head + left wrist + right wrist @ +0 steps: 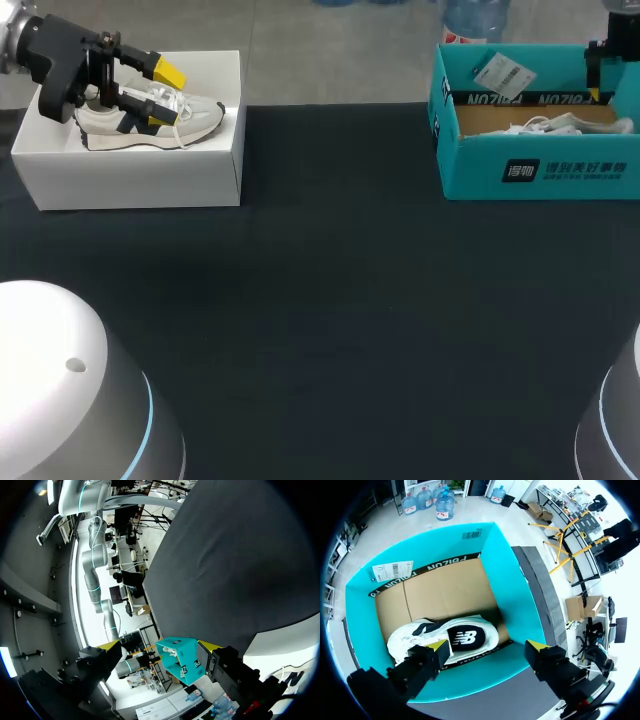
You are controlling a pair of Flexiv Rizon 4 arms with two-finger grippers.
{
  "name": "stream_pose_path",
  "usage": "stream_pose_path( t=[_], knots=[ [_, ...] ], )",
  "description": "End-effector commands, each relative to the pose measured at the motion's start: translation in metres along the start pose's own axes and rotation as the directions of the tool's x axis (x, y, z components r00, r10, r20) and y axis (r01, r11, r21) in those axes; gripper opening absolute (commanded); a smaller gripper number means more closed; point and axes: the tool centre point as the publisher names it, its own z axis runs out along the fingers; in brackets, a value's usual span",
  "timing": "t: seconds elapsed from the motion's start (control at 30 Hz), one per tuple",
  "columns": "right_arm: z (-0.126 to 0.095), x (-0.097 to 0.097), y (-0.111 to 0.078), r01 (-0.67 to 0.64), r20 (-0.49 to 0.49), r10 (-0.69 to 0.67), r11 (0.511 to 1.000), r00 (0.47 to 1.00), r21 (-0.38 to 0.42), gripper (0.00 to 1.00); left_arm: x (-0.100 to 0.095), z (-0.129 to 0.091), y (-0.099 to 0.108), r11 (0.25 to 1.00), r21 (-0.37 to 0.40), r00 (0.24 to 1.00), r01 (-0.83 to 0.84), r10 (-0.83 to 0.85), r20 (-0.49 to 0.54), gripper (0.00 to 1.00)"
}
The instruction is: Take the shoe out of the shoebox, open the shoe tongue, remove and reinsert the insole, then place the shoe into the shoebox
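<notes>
On the dark table (pixel 330 300), seen from the head view, the teal shoebox (pixel 540 170) sits at the far right, and a white shoe (pixel 545 127) lies inside it with a paper tag (pixel 505 72) stuck up near its back wall. Only a small black bit of the right pincer (pixel 598 78) shows above the far right end of the teal shoebox, so I cannot tell from here how wide it is. Well apart from the teal shoebox, on my left side of it, is a white box (pixel 130 180) with a grey shoe (pixel 190 120) lying in it. The left pincer (pixel 163 97) hangs just over that grey shoe, with its yellow tips pointing toward the teal shoebox. In the left wrist view, the left pincer (pixel 161 646) is spread wide with nothing in it. The teal shoebox (pixel 182 666) shows far ahead, between the two fingers, across the table (pixel 235 570). An edge of the white box (pixel 285 640) is close beside the pincer, on the near side from the teal shoebox. In the right wrist view, the right pincer (pixel 489 647) hangs above the teal shoebox (pixel 515 595), spread wide and holding nothing. The white shoe (pixel 465 635) lies on the brown floor (pixel 445 595) inside the teal shoebox, against the wall nearest the pincer, and it has a black patch on it. The paper tag (pixel 392 571) sticks up at a far corner of the teal shoebox.
</notes>
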Motion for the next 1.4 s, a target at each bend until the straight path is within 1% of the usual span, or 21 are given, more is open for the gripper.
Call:
stream_pose_path(
  t=[0.03,0.17,0.2,0.37,0.5,0.6,0.67,0.77,0.83,1.3,1.4],
  knots=[
    [-0.035,-0.006,-0.013,0.019,-0.041,-0.023,0.996,0.999,-0.091,1.0,-0.001,0.0,0.0,1.0,0.002,1.0,0.0,0.001,-0.004,1.0],
    [-0.058,-0.001,-0.016,0.04,-0.085,-0.052,0.99,0.995,-0.132,1.0,-0.001,0.0,0.0,1.0,0.002,1.0,0.0,0.001,-0.004,1.0],
    [-0.063,0.0,-0.017,0.051,-0.082,-0.063,0.989,0.995,-0.141,1.0,-0.001,0.0,0.0,1.0,0.002,1.0,0.0,0.001,-0.004,1.0],
    [-0.084,0.004,-0.024,0.061,-0.123,-0.084,0.981,0.989,-0.184,1.0,-0.001,0.0,0.0,1.0,0.002,1.0,0.0,0.001,-0.004,1.0],
    [-0.096,0.008,-0.028,0.08,-0.145,-0.11,0.977,0.983,-0.199,1.0,-0.001,0.0,0.0,1.0,0.002,1.0,0.0,0.001,-0.004,1.0],
    [-0.103,0.013,-0.033,0.12,-0.173,-0.154,0.974,0.973,-0.192,1.0,-0.001,0.0,0.0,1.0,0.002,1.0,0.0,0.001,-0.004,1.0],
    [-0.107,0.02,-0.039,0.169,-0.185,-0.203,0.968,0.962,-0.184,1.0,-0.001,0.0,0.0,1.0,0.002,1.0,0.0,0.001,-0.004,1.0],
    [-0.113,0.027,-0.047,0.207,-0.206,-0.238,0.965,0.949,-0.163,1.0,-0.001,0.0,0.0,1.0,0.002,1.0,0.0,0.001,-0.004,1.0],
    [-0.116,0.03,-0.053,0.194,-0.201,-0.22,0.971,0.954,-0.142,1.0,-0.001,0.0,0.0,1.0,0.002,1.0,0.0,0.001,-0.004,1.0],
    [-0.116,0.03,-0.053,0.194,-0.201,-0.22,0.971,0.954,-0.142,1.0,-0.001,0.0,0.0,1.0,0.002,1.0,0.0,0.001,-0.004,1.0],
    [-0.116,0.03,-0.053,0.194,-0.201,-0.22,0.971,0.954,-0.142,1.0,-0.011,-0.018,0.014,0.999,-0.003,0.999,-0.041,0.041,-0.009,1.0]
  ],
)
